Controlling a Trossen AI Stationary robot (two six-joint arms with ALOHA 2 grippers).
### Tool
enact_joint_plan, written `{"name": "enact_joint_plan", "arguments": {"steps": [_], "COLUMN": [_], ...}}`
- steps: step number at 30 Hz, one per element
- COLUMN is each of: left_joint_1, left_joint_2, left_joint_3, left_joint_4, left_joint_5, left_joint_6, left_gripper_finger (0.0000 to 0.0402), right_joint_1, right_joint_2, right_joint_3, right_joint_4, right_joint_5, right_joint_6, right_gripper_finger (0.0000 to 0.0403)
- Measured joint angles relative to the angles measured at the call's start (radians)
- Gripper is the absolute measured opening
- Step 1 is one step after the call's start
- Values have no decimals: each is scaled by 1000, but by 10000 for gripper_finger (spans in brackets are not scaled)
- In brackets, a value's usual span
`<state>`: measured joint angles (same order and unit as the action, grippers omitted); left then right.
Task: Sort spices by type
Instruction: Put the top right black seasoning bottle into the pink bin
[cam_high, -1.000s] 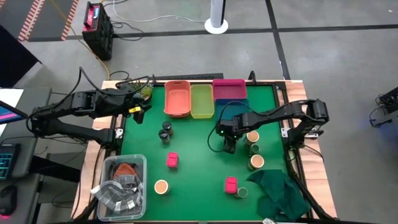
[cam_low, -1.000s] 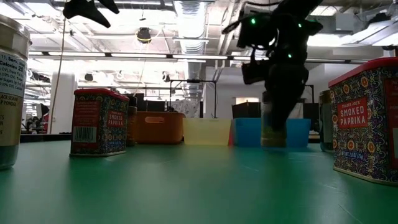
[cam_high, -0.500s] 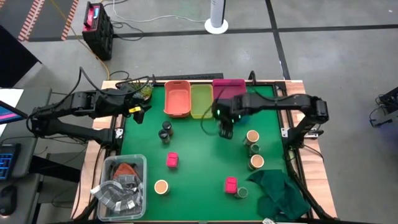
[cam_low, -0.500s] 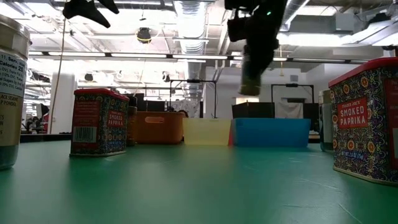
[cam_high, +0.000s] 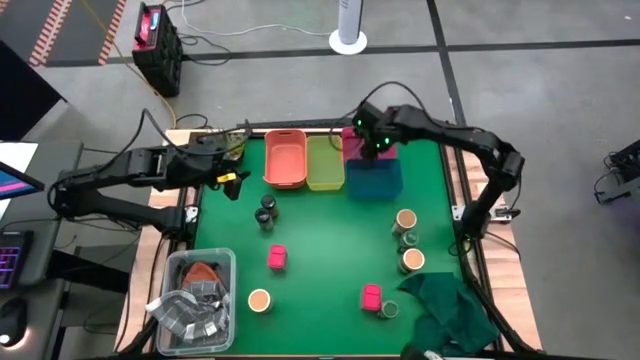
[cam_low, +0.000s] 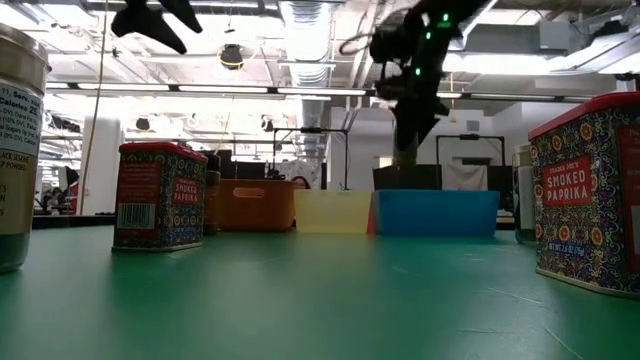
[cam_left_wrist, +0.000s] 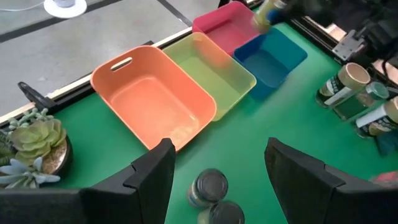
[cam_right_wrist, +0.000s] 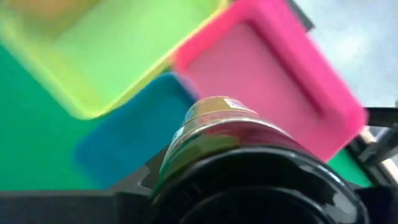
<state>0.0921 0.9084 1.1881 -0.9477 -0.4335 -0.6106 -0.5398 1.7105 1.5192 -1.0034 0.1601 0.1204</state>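
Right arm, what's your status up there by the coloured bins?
Right tool shut on spice jar, held above pink bin and blue bin. Left tool open, waiting near orange bin. Nothing in the way.

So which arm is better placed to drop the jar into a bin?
The right. Its gripper already holds the jar above the pink bin and blue bin. The left gripper is empty beside the orange bin.
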Motion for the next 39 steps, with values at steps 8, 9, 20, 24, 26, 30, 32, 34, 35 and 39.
{"name": "enact_joint_plan", "arguments": {"steps": [8, 9, 20, 24, 26, 30, 32, 34, 35, 39], "left_joint_1": [0, 1, 18, 43, 53, 71, 74, 78, 80, 103], "left_joint_2": [79, 89, 142, 140, 138, 137, 137, 137, 137, 138], "left_joint_3": [0, 0, 0, 0, 0, 0, 0, 0, 0, 0], "left_joint_4": [23, 34, 94, 94, 94, 94, 93, 92, 92, 91], "left_joint_5": [-67, -81, -192, -194, -194, -190, -169, -153, -140, -52], "left_joint_6": [-7, -19, -69, -71, -67, -52, -49, -40, -30, 10], "left_gripper_finger": [238, 238, 238, 238, 238, 238, 238, 238, 238, 238], "right_joint_1": [-215, -234, -322, -301, -284, -270, -266, -265, -265, -262], "right_joint_2": [122, 136, 244, 262, 267, 269, 267, 256, 246, 193], "right_joint_3": [0, 0, 0, -1, -1, -1, 0, -1, -1, -1], "right_joint_4": [61, 58, 68, 80, 100, 117, 109, 100, 100, 111], "right_joint_5": [-37, -44, -109, -119, -121, -127, -127, -127, -127, -57], "right_joint_6": [-165, -189, -280, -290, -290, -295, -288, -281, -279, -278], "right_gripper_finger": [211, 211, 217, 246, 264, 296, 310, 320, 324, 330]}}
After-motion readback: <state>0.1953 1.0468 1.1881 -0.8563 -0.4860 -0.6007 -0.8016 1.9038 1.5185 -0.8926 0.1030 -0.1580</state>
